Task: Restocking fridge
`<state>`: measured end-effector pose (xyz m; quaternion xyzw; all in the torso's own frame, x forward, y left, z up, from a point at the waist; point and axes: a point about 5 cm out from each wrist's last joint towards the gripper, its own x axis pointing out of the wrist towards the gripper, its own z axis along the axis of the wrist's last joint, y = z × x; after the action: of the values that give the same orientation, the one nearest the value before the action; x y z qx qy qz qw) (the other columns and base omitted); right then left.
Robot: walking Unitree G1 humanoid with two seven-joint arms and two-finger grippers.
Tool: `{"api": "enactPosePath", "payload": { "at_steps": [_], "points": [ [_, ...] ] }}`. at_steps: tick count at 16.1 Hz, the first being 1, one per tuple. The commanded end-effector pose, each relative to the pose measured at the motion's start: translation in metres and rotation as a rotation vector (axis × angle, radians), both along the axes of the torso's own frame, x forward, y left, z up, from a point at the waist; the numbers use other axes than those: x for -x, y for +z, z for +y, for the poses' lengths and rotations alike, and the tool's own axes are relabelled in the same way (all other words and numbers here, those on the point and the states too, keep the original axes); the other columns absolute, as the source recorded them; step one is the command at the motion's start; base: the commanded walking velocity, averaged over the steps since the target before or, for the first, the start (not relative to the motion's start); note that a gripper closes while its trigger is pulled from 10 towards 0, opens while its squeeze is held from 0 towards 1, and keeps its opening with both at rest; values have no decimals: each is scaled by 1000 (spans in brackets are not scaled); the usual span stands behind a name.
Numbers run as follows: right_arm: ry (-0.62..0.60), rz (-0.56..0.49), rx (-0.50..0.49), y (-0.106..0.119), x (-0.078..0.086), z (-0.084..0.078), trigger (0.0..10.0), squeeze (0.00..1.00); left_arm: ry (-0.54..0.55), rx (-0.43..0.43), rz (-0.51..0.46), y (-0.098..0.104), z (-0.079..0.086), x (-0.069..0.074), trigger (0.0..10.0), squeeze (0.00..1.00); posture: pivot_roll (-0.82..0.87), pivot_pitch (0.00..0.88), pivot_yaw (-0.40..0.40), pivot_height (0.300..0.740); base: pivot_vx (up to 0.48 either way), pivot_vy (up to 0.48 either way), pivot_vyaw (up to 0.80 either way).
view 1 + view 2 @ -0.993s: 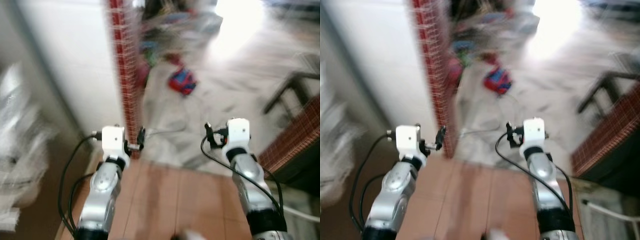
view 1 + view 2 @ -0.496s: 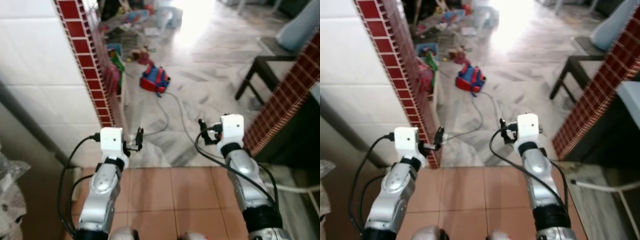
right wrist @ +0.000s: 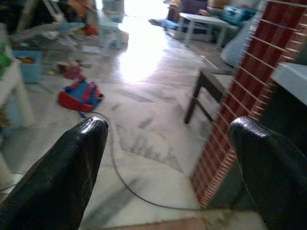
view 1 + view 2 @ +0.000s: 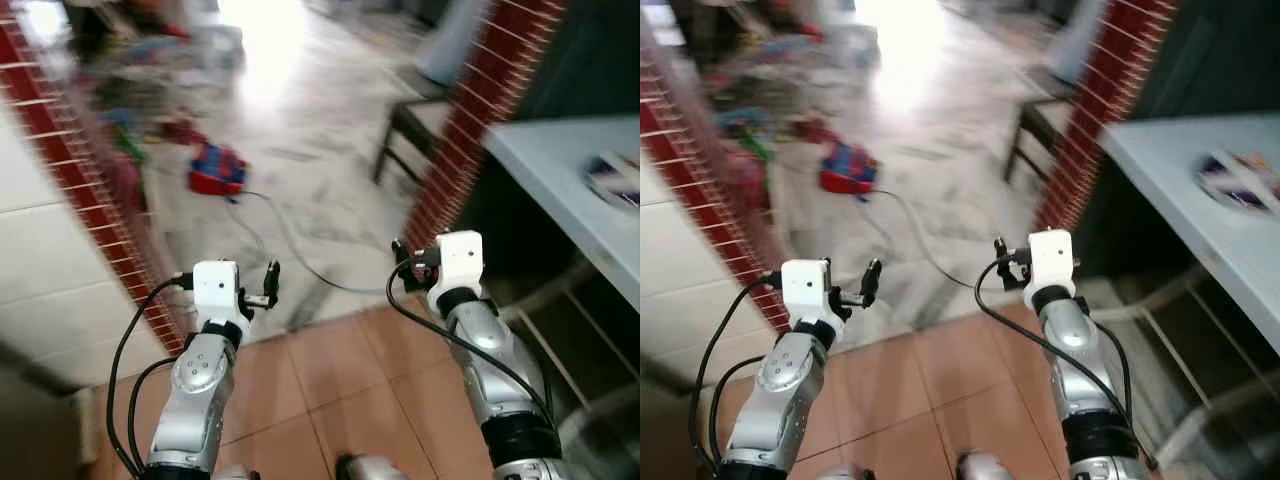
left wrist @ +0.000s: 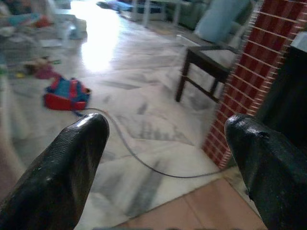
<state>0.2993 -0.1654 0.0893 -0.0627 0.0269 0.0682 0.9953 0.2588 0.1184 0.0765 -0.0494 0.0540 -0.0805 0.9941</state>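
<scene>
The head views are motion-blurred, most at the upper left: the clutter beside the red brick column cannot be identified. A flat package on the pale counter is cut by the frame edge; its label is unreadable. The dark bench is part hidden behind the right-hand brick pier.

Doorway, tile to marble floor.
Two silver arms raised side by side, left gripper and right gripper over terracotta tiles; red-brick pillar at right, pale counter, red-and-blue bag with trailing cable on marble.
</scene>
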Motion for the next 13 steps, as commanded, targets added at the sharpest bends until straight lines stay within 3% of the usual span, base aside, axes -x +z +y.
{"api": "enactPosePath", "payload": {
  "at_steps": [1, 13],
  "points": [
    [6, -13, -7, 4, -3, 2, 10000, 0, -6, 8, -6, 2, 0, 0, 10000, 0, 23, 0, 2, 740, 0, 0, -800],
    [-6, -22, -3, 5, -4, 2, 10000, 0, -33, 7, -26, 5, -2, -1, 10000, 0, 23, 0, 6, 740, 0, 0, -800]
  ]
}}
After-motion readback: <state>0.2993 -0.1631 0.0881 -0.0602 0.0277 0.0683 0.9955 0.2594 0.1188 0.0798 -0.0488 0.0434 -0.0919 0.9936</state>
